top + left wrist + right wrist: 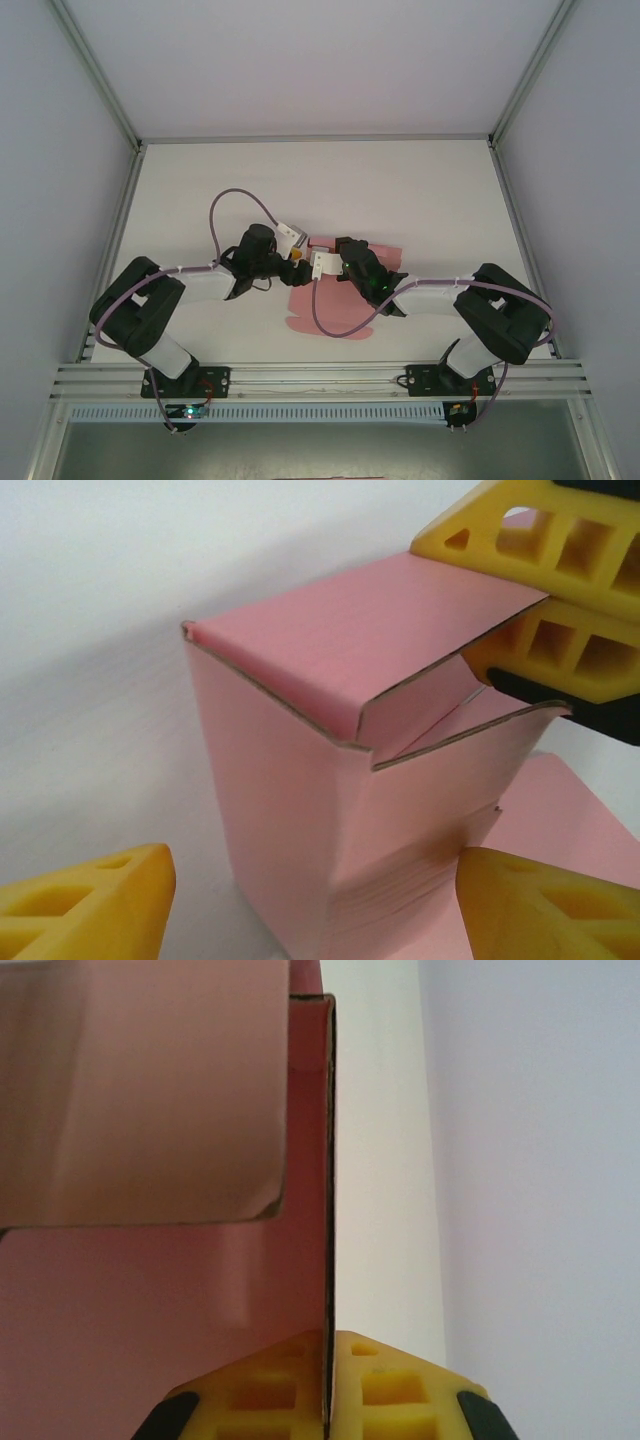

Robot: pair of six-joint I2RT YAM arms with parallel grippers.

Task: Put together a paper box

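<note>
- White matte worktop [420, 190], closed in by pale walls [60, 150], with a ribbed aluminium rail [320, 378] along the near edge.
- A purple cable [345, 322] from the right arm loops across the flat part of the paper box [335, 300], which lies mid-worktop between the two arms.
- The paper box is thin pink card with brownish cut edges. One wall stands upright, and a flap bends over its top at a rounded crease.
- Right gripper [326, 1380]: yellow latticed fingers [540, 590], jaws pressed together, pinching the card's edge.
- Left gripper [310, 910]: jaws spread, with a yellow fingertip on either side of the standing wall. One is clear of the card, the other just beside it.
</note>
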